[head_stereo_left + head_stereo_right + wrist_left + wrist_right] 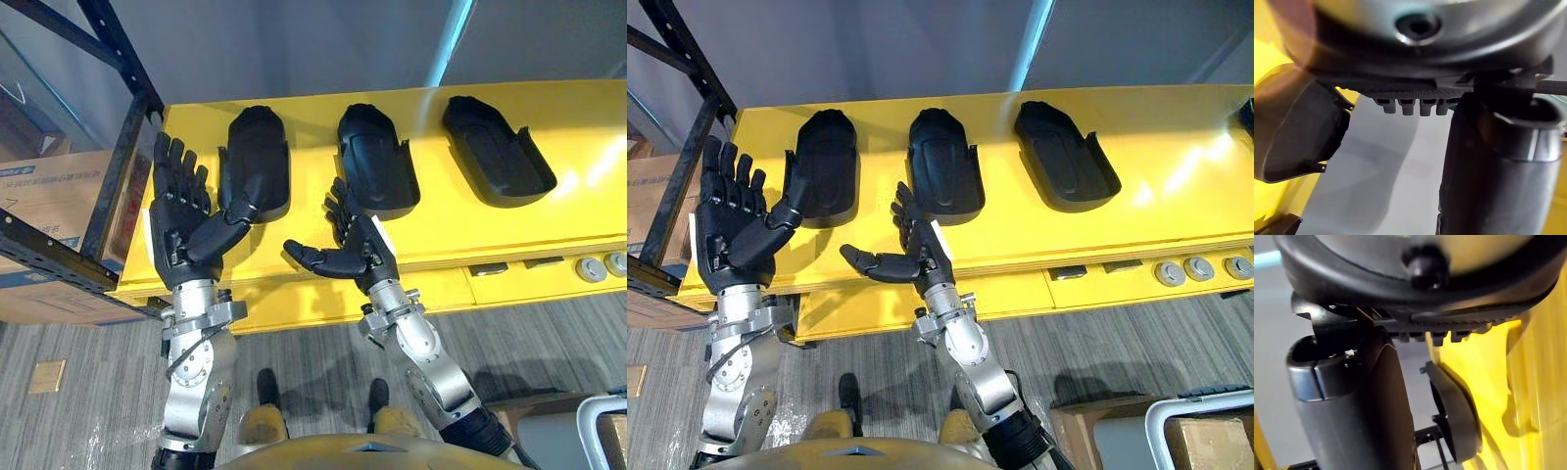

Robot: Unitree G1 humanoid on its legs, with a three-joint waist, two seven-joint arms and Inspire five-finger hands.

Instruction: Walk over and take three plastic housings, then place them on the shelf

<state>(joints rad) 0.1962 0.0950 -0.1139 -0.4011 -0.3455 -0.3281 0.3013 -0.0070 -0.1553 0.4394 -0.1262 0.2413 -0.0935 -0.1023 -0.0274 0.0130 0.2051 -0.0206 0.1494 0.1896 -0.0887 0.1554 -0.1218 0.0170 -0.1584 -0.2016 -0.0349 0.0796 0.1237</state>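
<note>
Left robot hand (181, 227) and right robot hand (355, 247), both outstretched and empty, just short of three housings (257, 162) (377, 162) (495, 152)

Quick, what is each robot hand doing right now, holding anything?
The left robot hand is open and empty, by the left housing.
The right robot hand is open and empty, by the middle housing.
</note>
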